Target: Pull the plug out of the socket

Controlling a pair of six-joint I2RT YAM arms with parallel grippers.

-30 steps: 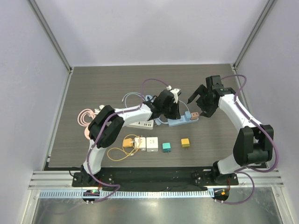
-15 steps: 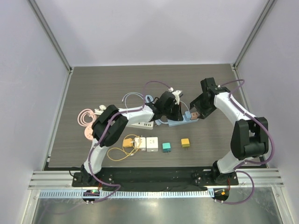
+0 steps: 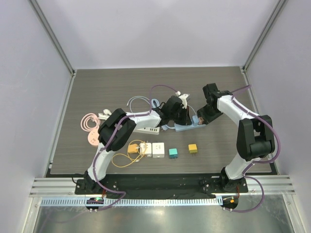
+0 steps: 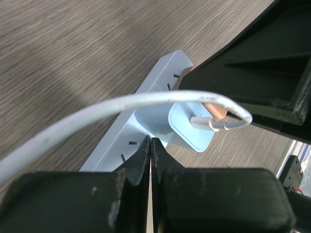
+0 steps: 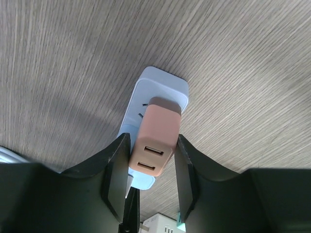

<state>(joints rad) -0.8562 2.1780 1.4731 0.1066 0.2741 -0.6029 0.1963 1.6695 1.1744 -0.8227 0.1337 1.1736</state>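
Note:
A light-blue socket strip [image 3: 184, 128] [image 5: 163, 87] [image 4: 146, 104] lies mid-table. A salmon-pink plug [image 3: 195, 120] [image 5: 155, 141] with two USB ports stands in its right end. My right gripper [image 3: 201, 118] [image 5: 152, 138] is over it, one finger pressed to each side of the plug. Beside it a pale-blue charger [image 4: 187, 124] with a white cable sits in the strip. My left gripper [image 3: 176, 119] [image 4: 151, 141] is shut and empty, its tips down on the strip just left of that charger.
A white power strip [image 3: 146, 129] lies left of the blue one. In front stand orange [image 3: 132, 148], white [image 3: 151, 149], teal [image 3: 173, 153] and yellow [image 3: 193, 148] chargers. A pink cable coil [image 3: 90, 121] lies far left, white cables [image 3: 138, 103] behind.
My right gripper has come left and down over the pink plug, and its jaws have closed from wide open onto the plug's sides. The left gripper stays put.

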